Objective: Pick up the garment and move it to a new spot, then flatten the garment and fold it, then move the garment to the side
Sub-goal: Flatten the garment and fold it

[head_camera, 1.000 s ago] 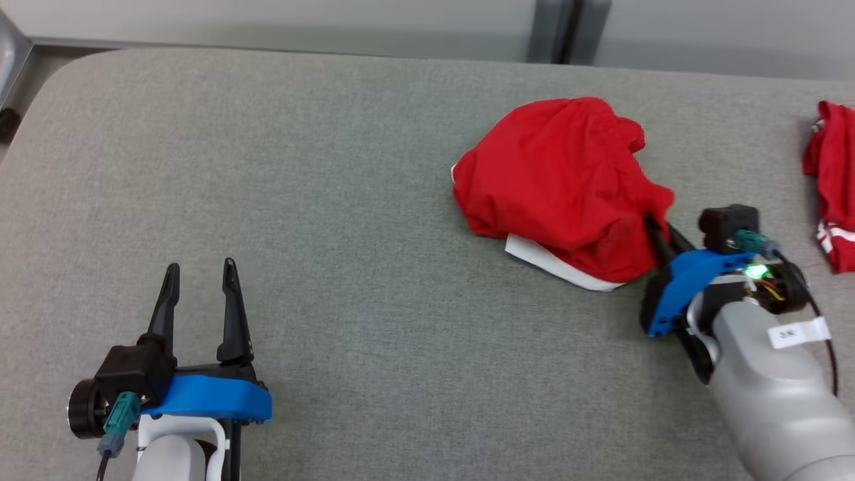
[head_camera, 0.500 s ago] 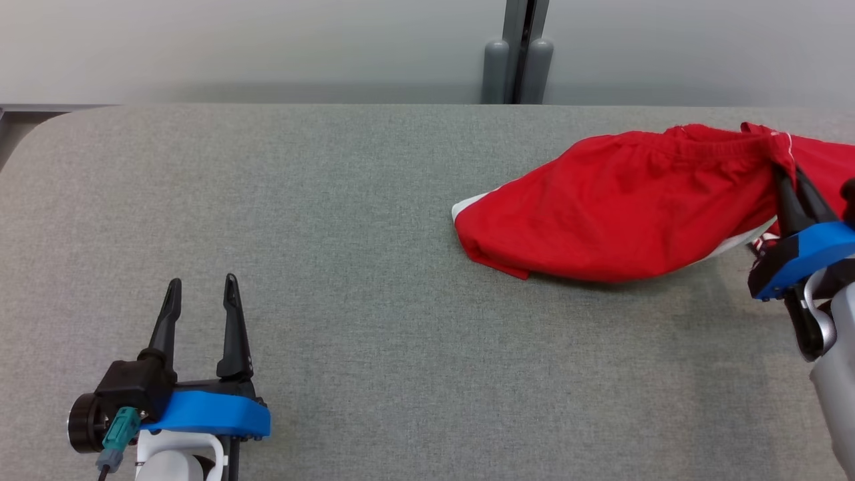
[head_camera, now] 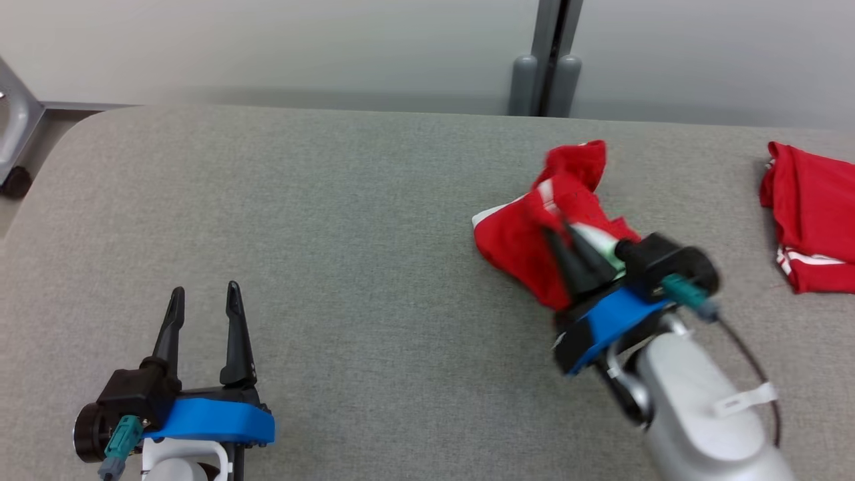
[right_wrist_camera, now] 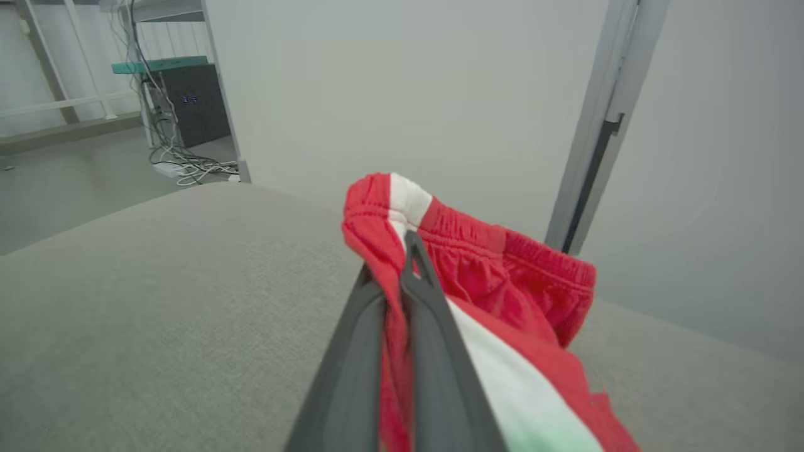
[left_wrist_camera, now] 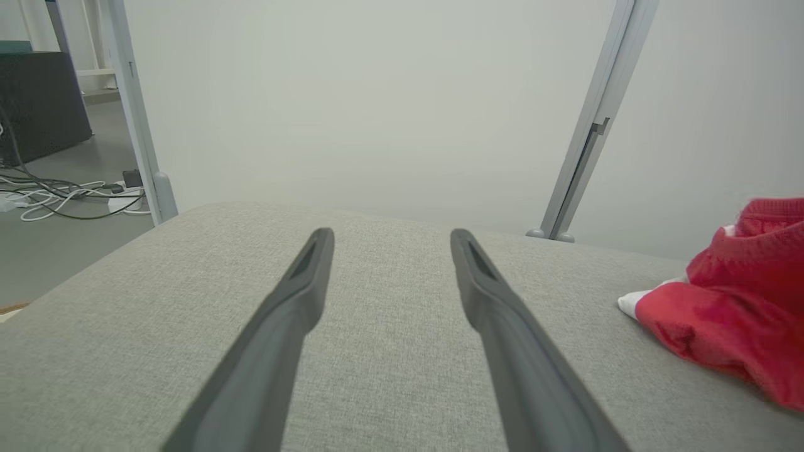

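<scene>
The garment (head_camera: 534, 240) is a pair of red shorts with a white stripe, bunched up right of centre on the grey padded table (head_camera: 334, 267). My right gripper (head_camera: 561, 237) is shut on its waistband, and the cloth hangs pinched between the two dark fingers in the right wrist view, where the garment (right_wrist_camera: 502, 282) drapes to the right of my right gripper (right_wrist_camera: 402, 251). My left gripper (head_camera: 204, 297) stands open at the lower left with nothing between its fingers. In the left wrist view my left gripper (left_wrist_camera: 389, 235) points along bare table and the garment (left_wrist_camera: 735, 307) lies at the right edge.
A second red garment (head_camera: 811, 224) with white stripes lies at the table's right edge. A grey post (head_camera: 548, 60) stands behind the table against a pale wall. Cables (left_wrist_camera: 56, 194) lie on the floor beyond the left end.
My right gripper has swung back left and toward me with the garment, which was stretched out wide to the right and is now bunched. The head view shifted. My left gripper stayed put.
</scene>
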### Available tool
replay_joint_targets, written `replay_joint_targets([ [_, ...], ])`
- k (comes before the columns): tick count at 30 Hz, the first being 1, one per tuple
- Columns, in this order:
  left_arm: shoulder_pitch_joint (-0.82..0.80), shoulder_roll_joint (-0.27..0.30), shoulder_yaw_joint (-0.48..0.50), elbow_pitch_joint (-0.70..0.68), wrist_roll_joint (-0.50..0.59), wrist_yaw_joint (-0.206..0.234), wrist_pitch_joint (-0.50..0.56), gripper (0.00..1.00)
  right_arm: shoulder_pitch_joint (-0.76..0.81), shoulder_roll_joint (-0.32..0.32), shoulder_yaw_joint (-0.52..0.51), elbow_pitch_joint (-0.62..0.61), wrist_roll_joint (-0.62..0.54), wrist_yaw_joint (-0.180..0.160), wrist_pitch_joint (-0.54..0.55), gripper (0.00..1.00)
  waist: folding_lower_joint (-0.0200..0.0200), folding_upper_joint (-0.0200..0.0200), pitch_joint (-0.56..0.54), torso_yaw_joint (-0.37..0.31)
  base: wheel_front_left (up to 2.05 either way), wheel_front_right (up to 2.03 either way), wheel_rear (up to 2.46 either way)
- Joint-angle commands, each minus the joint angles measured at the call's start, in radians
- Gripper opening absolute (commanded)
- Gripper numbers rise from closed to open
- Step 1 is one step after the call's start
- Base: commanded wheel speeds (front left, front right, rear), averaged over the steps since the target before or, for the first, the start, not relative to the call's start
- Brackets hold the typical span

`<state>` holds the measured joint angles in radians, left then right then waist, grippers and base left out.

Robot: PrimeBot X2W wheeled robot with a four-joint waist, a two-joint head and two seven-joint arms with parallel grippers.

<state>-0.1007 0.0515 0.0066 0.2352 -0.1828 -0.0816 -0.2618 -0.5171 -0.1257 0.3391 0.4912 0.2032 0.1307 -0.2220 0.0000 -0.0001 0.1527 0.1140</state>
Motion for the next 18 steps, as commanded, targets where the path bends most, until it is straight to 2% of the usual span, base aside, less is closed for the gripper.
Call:
replay_joint_targets([
  [1,0.002,-0.002,-0.005,-0.001,-0.004,0.002,-0.004,1.00,0.023,0.009,0.022,-0.007,-0.003,0.000,0.006,0.00,0.0000,0.0001,0.007,0.011,0.00,0.00,0.00],
  [7,-0.014,-0.002,-0.026,0.005,-0.023,0.010,-0.004,1.00,0.047,0.068,0.205,0.030,0.036,0.000,0.012,0.00,0.0000,0.0001,0.022,0.048,0.00,0.00,0.00],
  [16,-0.033,-0.002,-0.044,0.013,-0.044,0.019,-0.004,1.00,0.021,0.073,0.580,0.104,0.174,0.000,-0.003,0.00,0.0000,0.0001,0.046,0.073,0.00,0.00,0.00],
  [17,-0.035,-0.002,-0.048,0.014,-0.046,0.020,-0.004,1.00,0.013,0.073,0.610,0.111,0.188,0.000,-0.005,0.30,0.0000,0.0001,0.048,0.073,0.00,0.00,0.00],
  [18,-0.038,-0.002,-0.052,0.015,-0.048,0.023,-0.004,1.00,0.005,0.074,0.633,0.117,0.200,0.000,-0.009,1.00,0.0000,0.0001,0.049,0.073,0.00,0.00,0.00],
])
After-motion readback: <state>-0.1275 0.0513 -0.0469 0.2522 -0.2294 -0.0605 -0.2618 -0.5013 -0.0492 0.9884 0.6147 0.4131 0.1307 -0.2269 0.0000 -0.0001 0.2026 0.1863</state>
